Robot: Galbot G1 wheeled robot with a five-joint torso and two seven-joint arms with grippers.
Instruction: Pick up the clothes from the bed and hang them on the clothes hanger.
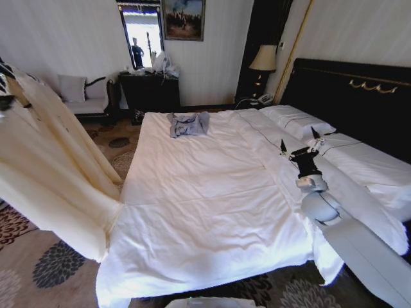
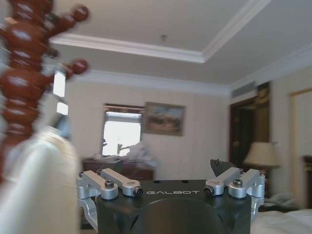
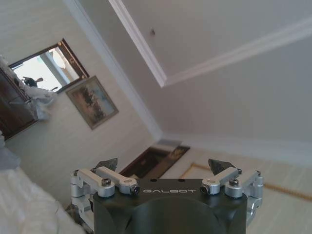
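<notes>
The large cream, pale-yellow long-sleeved garment of thin soft fabric hangs at the left of the head view, off the bed, draping from near the top of the frame down to just beside the bed's near left corner; what carries it at the top cannot be made out there. In the left wrist view the same cream cloth sits close beside the left tool, below a thick reddish-brown turned wooden post with round knobs; that tool's fingers stand wide apart with nothing between them. Over the right half of the wide bed with white sheets and duvet, the right tool points upward on its raised grey arm, its 2 dark fingertips spread wide and holding nothing, as the right wrist view confirms. Farther off, a small grey-blue garment lies crumpled on the sheet near the bed's far edge. The tall dark headboard with gold ornament rises at the far right.
</notes>
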